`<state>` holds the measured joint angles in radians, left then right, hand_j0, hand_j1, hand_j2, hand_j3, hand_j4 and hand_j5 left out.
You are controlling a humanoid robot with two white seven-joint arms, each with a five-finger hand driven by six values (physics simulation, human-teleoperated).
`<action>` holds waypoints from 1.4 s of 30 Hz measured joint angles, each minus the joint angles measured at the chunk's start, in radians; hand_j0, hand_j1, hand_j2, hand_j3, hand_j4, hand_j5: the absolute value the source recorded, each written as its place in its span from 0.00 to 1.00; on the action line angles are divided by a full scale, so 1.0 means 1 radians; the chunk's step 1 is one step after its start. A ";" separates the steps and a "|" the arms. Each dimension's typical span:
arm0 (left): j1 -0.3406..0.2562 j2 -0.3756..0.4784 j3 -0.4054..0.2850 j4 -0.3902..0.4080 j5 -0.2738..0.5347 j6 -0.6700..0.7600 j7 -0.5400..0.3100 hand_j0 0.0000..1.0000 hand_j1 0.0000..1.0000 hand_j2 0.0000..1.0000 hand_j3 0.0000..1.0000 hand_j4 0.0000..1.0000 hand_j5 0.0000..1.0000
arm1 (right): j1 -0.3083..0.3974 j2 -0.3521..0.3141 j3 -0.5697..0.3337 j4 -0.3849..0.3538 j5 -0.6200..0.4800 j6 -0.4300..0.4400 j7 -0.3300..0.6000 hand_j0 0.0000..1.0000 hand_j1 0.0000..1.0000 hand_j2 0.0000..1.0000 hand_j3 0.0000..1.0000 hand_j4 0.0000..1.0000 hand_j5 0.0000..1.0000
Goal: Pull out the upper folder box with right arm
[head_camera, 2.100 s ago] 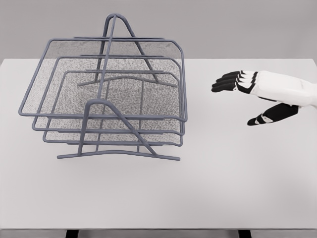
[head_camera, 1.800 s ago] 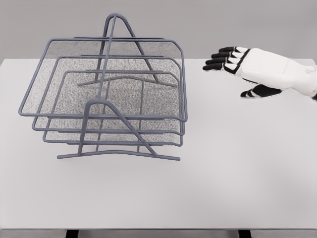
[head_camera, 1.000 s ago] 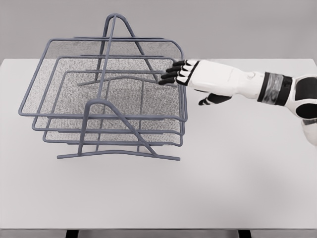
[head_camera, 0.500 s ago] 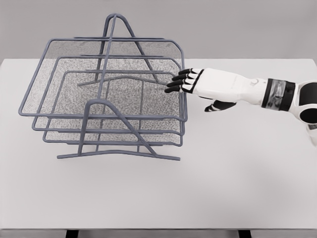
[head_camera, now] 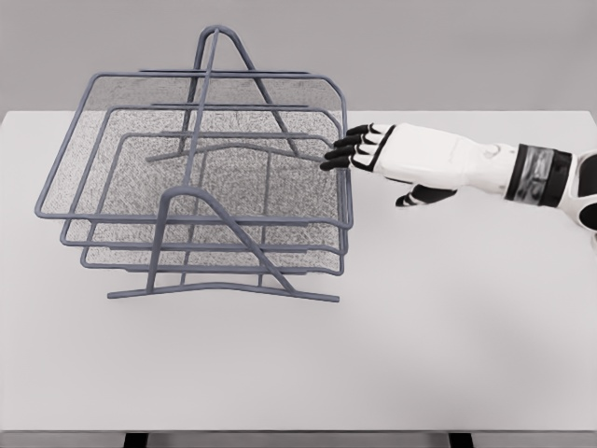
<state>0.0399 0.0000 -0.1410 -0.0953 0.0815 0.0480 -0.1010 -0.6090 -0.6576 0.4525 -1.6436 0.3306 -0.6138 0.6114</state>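
We're at the reach-and-hook stage, nothing pulled yet as far as we can judge: the top tray [head_camera: 201, 149] sits stacked in line with the two trays under it in the rack [head_camera: 224, 280], which stands on the left half of the table [head_camera: 448, 336]. Right hand [head_camera: 378, 154] comes in from the right at top-tray height, its black fingers [head_camera: 343, 151] curled over or against the tray's right rim wire [head_camera: 347, 159]. We can't tell if they're actually hooked behind the wire or just touching it from outside; the thumb [head_camera: 424, 196] hangs below, away from the rim, so it doesn't read as a closed grasp. Call it fingers half-curled, holding nothing confirmed. Left arm isn't in view. What's left: seat the fingers behind the rim, then draw the tray out to the right along its rails, all of that undone. Obstacles: the rack's triangular end frames, one at the near side [head_camera: 210, 233] and one at the far side [head_camera: 224, 65], bracket the trays, so we judge the pull must stay straight or the tray binds. The rack looks light, so it may slide along with the tray. The table to the right is free for the pull.
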 measured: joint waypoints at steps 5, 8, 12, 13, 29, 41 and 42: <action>0.000 0.000 0.000 0.000 0.000 0.000 0.000 1.00 1.00 1.00 1.00 1.00 1.00 | -0.009 0.047 -0.011 0.019 0.003 0.000 0.000 1.00 1.00 1.00 1.00 1.00 1.00; 0.000 0.000 0.000 0.000 0.000 0.000 0.000 1.00 1.00 1.00 1.00 1.00 1.00 | -0.012 0.065 0.012 0.036 0.008 0.000 0.000 1.00 1.00 1.00 1.00 1.00 1.00; 0.000 0.000 0.000 0.000 0.000 0.000 0.000 1.00 1.00 1.00 1.00 1.00 1.00 | -0.003 0.073 0.033 0.051 0.014 0.000 0.000 1.00 1.00 1.00 1.00 1.00 1.00; 0.000 0.000 0.000 0.000 0.000 0.000 0.000 1.00 1.00 1.00 1.00 1.00 1.00 | 0.002 0.072 0.036 0.054 0.016 0.000 0.000 1.00 1.00 1.00 1.00 1.00 1.00; 0.000 0.000 0.000 0.000 0.000 0.000 0.000 1.00 1.00 1.00 1.00 1.00 1.00 | 0.029 0.010 0.035 0.037 0.007 0.004 -0.001 1.00 1.00 1.00 1.00 1.00 1.00; 0.000 0.000 0.000 0.000 0.000 0.000 0.000 1.00 1.00 1.00 1.00 1.00 1.00 | 0.086 -0.061 -0.018 0.004 -0.011 0.005 -0.002 1.00 1.00 1.00 1.00 1.00 1.00; 0.000 0.000 0.000 0.000 0.000 0.000 0.000 1.00 1.00 1.00 1.00 1.00 1.00 | 0.087 -0.066 -0.025 0.001 -0.010 0.004 -0.001 1.00 1.00 1.00 1.00 1.00 1.00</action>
<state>0.0399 -0.0001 -0.1410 -0.0952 0.0813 0.0485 -0.1011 -0.5216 -0.7233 0.4279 -1.6425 0.3207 -0.6097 0.6102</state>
